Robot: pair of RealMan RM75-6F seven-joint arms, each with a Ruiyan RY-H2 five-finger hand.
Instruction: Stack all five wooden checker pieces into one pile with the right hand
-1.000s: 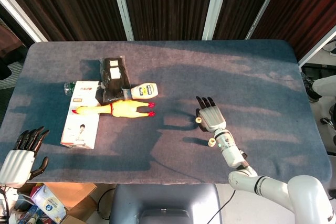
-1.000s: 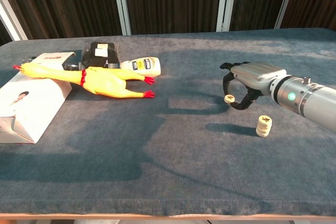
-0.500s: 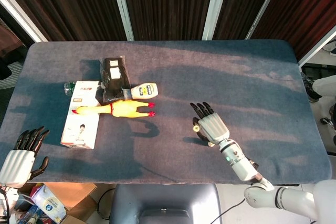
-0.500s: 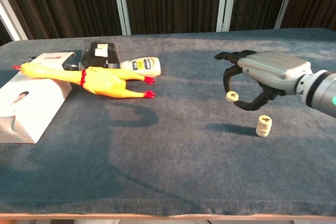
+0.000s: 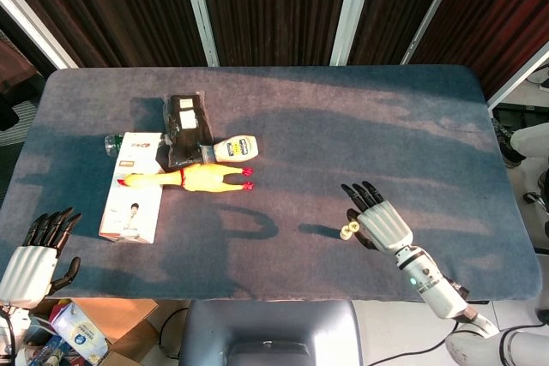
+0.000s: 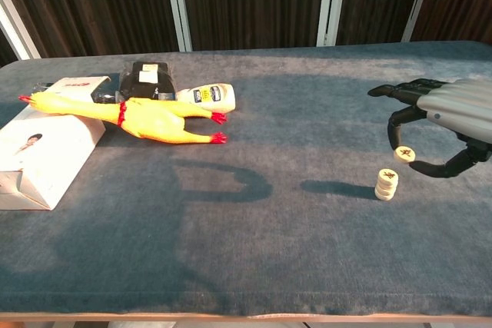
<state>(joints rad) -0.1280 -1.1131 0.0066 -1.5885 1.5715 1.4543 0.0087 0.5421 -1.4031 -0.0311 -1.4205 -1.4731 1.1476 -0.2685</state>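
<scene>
A short stack of wooden checker pieces (image 6: 387, 183) stands on the blue cloth at the right; in the head view the stack (image 5: 346, 232) sits just left of my right hand (image 5: 383, 221). In the chest view my right hand (image 6: 443, 122) hovers above and to the right of the stack. It pinches one checker piece (image 6: 404, 154) between the thumb and a finger, a little above and right of the stack's top. My left hand (image 5: 31, 256) hangs off the table's front left corner, fingers apart, holding nothing.
A yellow rubber chicken (image 6: 154, 120), a white bottle (image 6: 209, 96) and a black packet (image 6: 148, 79) lie at the back left. A white box (image 6: 42, 147) lies beside them at the left edge. The table's front edge (image 6: 246, 314) runs well below the stack.
My right hand has lifted the single piece and carried it right, from left of the stack to just above and right of it. The left hand stayed put.
</scene>
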